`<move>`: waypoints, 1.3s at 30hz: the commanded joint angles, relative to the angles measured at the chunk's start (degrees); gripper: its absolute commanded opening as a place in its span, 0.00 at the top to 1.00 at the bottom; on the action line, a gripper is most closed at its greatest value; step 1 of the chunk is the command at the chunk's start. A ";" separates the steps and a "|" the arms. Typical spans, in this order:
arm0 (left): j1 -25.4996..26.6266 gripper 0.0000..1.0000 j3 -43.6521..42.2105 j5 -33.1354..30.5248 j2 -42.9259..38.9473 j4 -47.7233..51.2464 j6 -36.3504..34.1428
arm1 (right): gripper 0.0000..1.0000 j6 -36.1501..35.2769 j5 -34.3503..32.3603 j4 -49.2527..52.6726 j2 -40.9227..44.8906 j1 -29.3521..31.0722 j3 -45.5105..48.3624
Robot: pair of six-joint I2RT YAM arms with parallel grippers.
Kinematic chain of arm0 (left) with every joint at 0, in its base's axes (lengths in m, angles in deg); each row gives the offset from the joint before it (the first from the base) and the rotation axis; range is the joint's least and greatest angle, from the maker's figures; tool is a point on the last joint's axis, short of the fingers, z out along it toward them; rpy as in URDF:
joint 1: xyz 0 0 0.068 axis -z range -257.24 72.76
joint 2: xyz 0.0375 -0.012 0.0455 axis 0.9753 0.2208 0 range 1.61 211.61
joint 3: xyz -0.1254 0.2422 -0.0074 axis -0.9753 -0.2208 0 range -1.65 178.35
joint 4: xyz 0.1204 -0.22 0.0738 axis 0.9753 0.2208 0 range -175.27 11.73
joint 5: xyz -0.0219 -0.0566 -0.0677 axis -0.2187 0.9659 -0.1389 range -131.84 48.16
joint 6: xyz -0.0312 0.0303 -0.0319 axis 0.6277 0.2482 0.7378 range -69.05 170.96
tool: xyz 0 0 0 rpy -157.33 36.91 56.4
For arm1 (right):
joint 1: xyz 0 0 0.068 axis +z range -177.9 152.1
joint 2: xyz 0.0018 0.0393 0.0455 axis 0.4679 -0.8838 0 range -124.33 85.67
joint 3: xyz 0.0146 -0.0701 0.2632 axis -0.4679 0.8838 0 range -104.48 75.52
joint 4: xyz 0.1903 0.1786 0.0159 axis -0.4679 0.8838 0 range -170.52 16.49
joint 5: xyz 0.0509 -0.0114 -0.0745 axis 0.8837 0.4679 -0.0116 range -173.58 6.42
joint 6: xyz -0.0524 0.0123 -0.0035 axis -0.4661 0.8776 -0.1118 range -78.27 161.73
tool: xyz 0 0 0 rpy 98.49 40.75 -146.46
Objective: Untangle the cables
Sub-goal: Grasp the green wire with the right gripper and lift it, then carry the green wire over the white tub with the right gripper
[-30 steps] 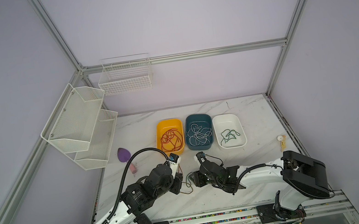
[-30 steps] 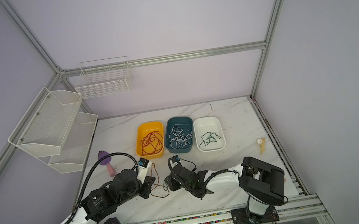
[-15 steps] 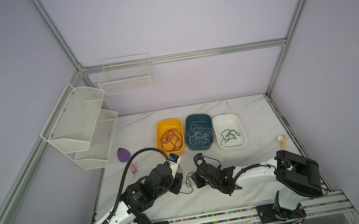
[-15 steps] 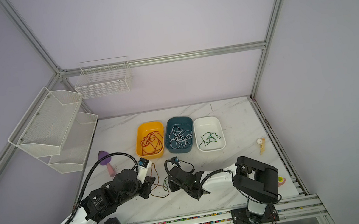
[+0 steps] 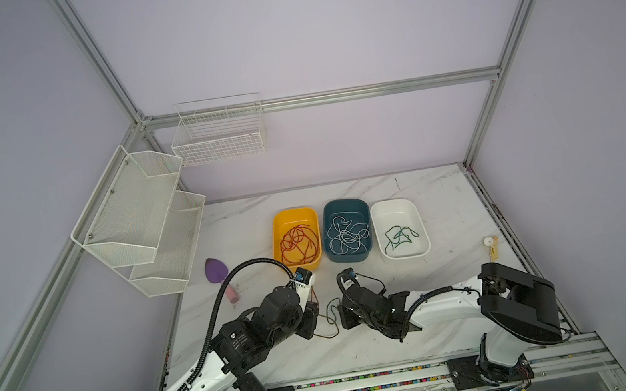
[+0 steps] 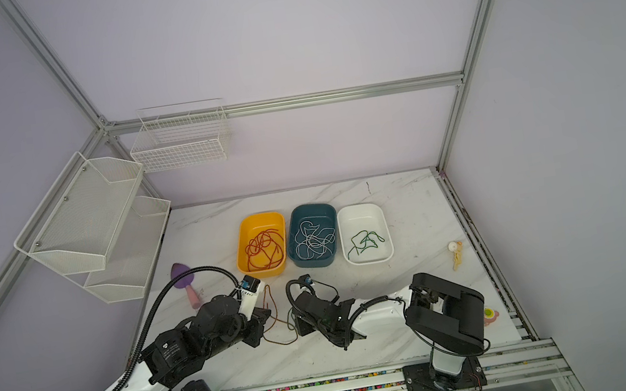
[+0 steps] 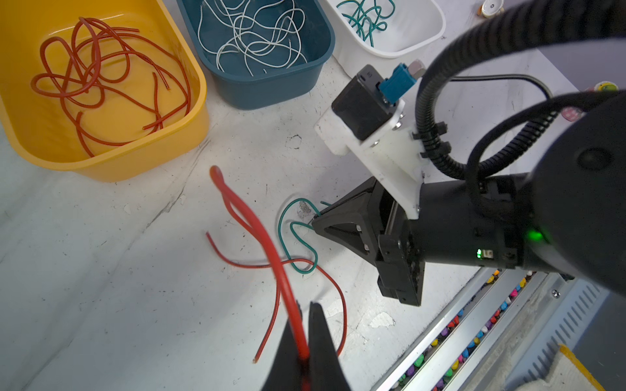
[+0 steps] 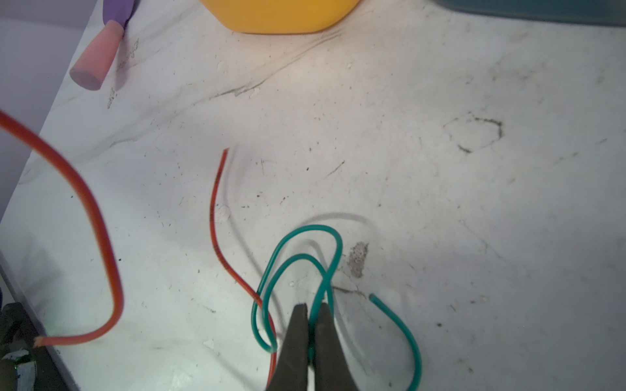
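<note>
Two loose cables cross on the marble table between my grippers: a red cable [image 7: 250, 220] and a green cable [image 8: 305, 230]. My left gripper [image 7: 305, 308] is shut on the red cable, which rises from its tips in a narrow loop. My right gripper [image 8: 313, 306] is shut on the green cable where its loops meet; the red cable [image 8: 216, 216] threads through one green loop. In both top views the grippers [image 5: 315, 322] [image 5: 342, 318] face each other near the front. More cables lie sorted in a yellow tray [image 5: 278, 227], a blue tray [image 5: 346, 202] and a white tray [image 5: 396, 201].
A purple and pink scoop [image 5: 217, 272] lies at the table's left edge. White mesh shelves [image 5: 137, 214] and a wire basket [image 5: 218, 135] hang on the walls. A small cream object [image 5: 490, 243] sits at the right edge. A metal rail [image 5: 372, 381] runs along the front.
My right gripper has closed its jaws onto the green cable after edging left toward it. The left gripper has held still with the red cable.
</note>
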 commanded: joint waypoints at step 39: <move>0.33 1.00 2.39 0.00 0.09 -0.40 0.39 | 1.00 -6.13 -4.70 15.40 35.41 -17.76 5.85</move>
